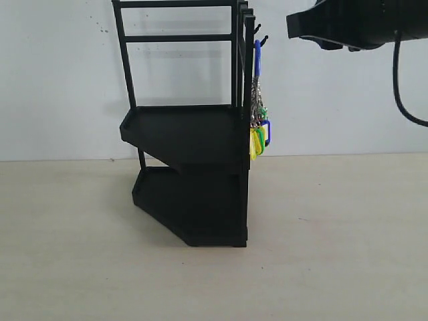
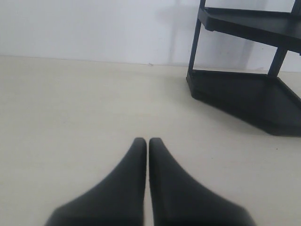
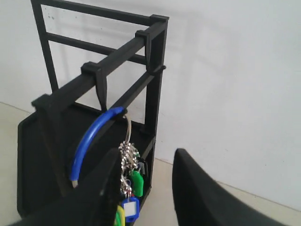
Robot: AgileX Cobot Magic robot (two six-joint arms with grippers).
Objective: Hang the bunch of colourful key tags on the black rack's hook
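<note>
The black rack (image 1: 190, 167) stands mid-table, a two-tier stand with upright bars. The colourful key tag bunch (image 1: 258, 130) hangs from a hook at the rack's upper right side by its blue-sleeved loop (image 1: 257, 57). In the right wrist view the loop (image 3: 91, 139) sits over a hook on the crossbar, with silver rings and green, blue and yellow tags (image 3: 129, 197) dangling below. My right gripper (image 3: 146, 162) is open and holds nothing, just back from the bunch; the exterior view shows it, top right. My left gripper (image 2: 148, 142) is shut and empty above the table.
A white wall (image 1: 67, 80) stands right behind the rack. The pale table (image 1: 334, 254) stretches in front and to both sides. In the left wrist view the rack's lower tray (image 2: 244, 96) lies ahead to one side. A black cable (image 1: 401, 87) hangs from the right arm.
</note>
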